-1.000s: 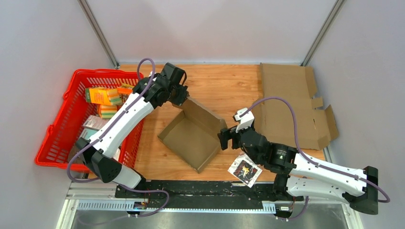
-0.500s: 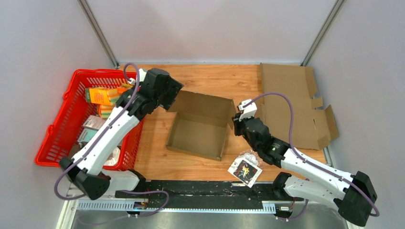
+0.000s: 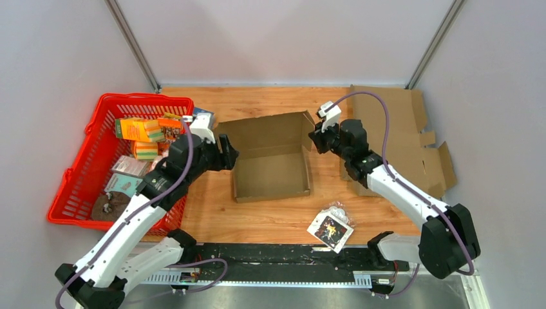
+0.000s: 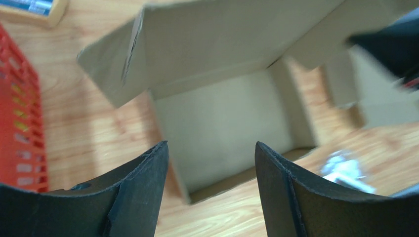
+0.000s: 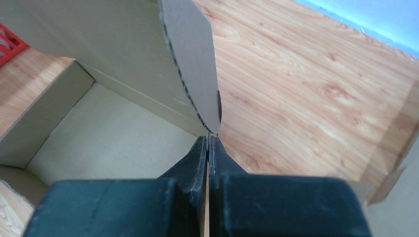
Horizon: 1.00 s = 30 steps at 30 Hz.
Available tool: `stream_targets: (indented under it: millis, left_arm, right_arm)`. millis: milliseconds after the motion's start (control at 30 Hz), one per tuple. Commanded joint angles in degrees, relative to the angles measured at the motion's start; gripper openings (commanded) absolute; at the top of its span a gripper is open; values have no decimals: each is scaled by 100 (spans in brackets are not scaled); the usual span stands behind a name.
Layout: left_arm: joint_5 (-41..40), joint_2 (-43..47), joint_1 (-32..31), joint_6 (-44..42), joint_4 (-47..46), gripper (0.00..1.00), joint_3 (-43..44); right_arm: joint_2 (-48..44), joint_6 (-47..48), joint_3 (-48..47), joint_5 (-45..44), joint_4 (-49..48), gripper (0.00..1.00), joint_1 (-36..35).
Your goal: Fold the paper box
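The paper box (image 3: 270, 166) is a brown cardboard tray with raised walls, standing open in the middle of the wooden table. My right gripper (image 3: 315, 137) is at its back right corner. In the right wrist view that gripper (image 5: 208, 140) is shut on the thin edge of the box's upright flap (image 5: 190, 74). My left gripper (image 3: 228, 154) hovers at the box's left side. In the left wrist view it (image 4: 211, 150) is open and empty, with the box's inside (image 4: 232, 118) ahead of the black fingers (image 4: 143, 187).
A red basket (image 3: 145, 98) with several packaged goods stands at the left, close to my left arm. A flat cardboard sheet (image 3: 393, 141) lies at the back right. A small clear packet (image 3: 330, 226) lies near the front rail.
The left gripper let go of the box and drew back to its left side. The right gripper shut on the box's right back corner and swung it round square to the table.
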State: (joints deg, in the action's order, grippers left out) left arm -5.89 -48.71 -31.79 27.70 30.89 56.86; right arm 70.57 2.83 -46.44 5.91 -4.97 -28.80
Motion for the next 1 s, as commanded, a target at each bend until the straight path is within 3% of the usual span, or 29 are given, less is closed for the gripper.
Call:
stream_targets:
  millis: [0,100,267,367,533,633,733,800,900,967]
  left_arm:
    - [-587,-95,6,-1021,-417,73,-623]
    - [-1580,-428,6,-1345,-137,74,-117]
    - [-2134,-1210,6,-2198,345,75,1009]
    - [-2022,-1282,6,-2261,443,70,1212]
    - [-1855,-1535,24,-2488,496,70,1538]
    - [-1704,-2000,33,-2700,786,62,1995]
    - [-1819,-2291,68,-2744,796,59,2136]
    - [-1907,-2423,77,-2762,778,51,2189]
    - [-1986,-2591,77,-2762,778,40,2242]
    - [-2056,-2652,77,-2937,743,29,2215]
  right_arm:
    - [334,577,-698,1351,-137,0,278]
    - [537,657,-1033,1683,435,0,488]
    - [643,570,-1096,1861,462,0,612]
    - [695,534,-1105,1800,471,0,621]
    - [696,447,-1070,1834,375,0,682]
    - [678,368,-1017,1799,278,0,726]
    - [652,306,-1034,1817,295,0,735]
    - [590,166,-991,1844,278,1,735]
    - [441,-238,-938,1703,312,11,726]
    - [213,-850,-981,1136,714,47,726]
